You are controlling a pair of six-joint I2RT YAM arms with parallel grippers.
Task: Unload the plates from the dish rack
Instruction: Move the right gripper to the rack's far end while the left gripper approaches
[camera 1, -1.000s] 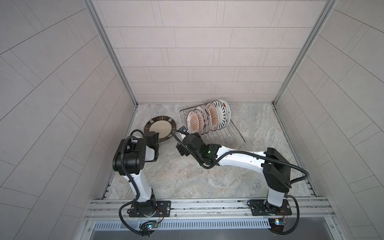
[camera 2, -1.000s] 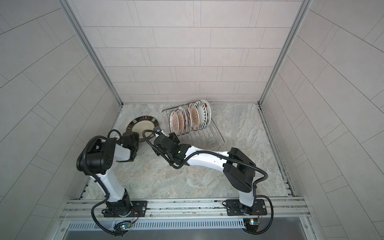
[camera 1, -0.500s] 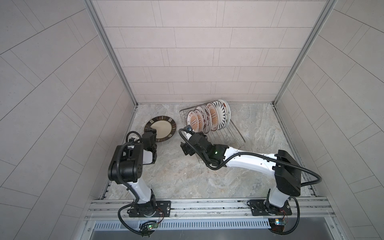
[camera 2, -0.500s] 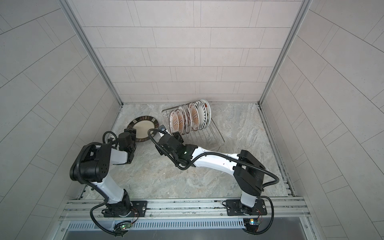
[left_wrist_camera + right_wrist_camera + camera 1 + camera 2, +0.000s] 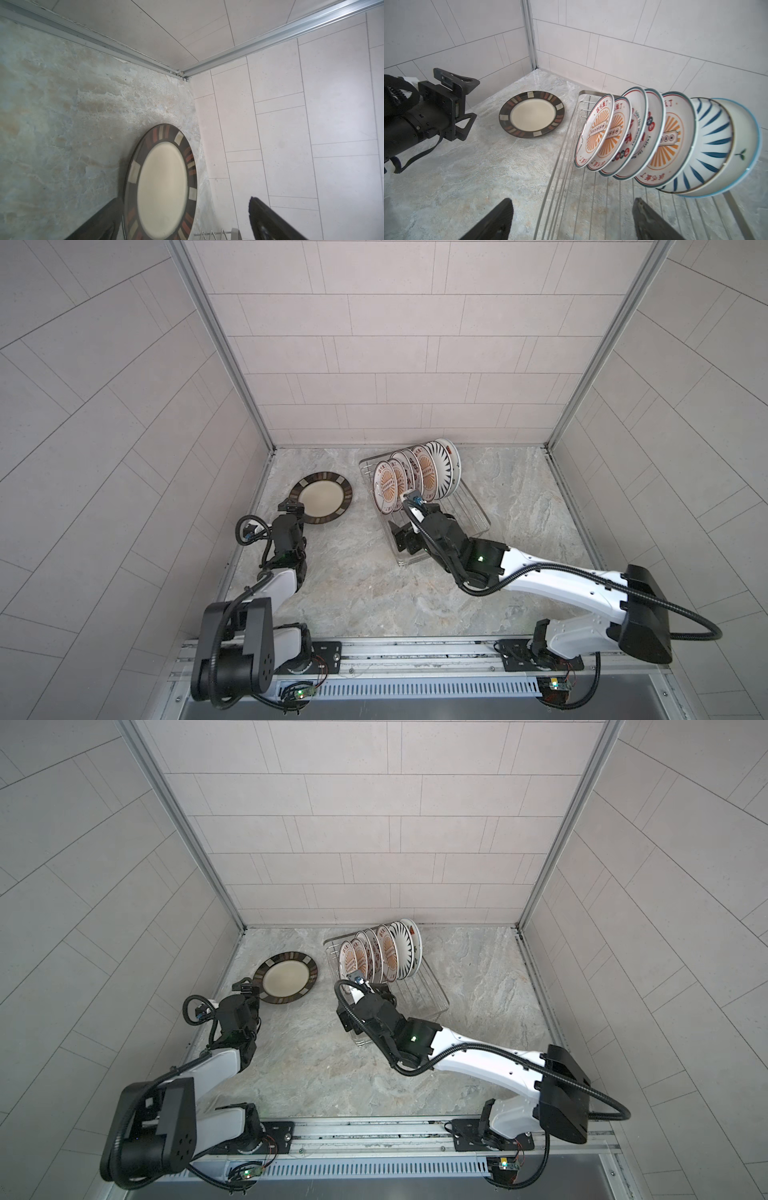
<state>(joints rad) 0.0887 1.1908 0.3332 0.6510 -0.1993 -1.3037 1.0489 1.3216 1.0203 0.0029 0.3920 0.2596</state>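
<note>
Right wrist view has the right gripper (image 5: 572, 200) spread wide over one edge of the dish rack (image 5: 557, 164), with seven plates (image 5: 669, 137) leaning in a row. Further out, the left gripper (image 5: 469, 100) is spread too, just beside the brown-rimmed plate (image 5: 532, 114) lying flat on the table (image 5: 467, 166).
</note>
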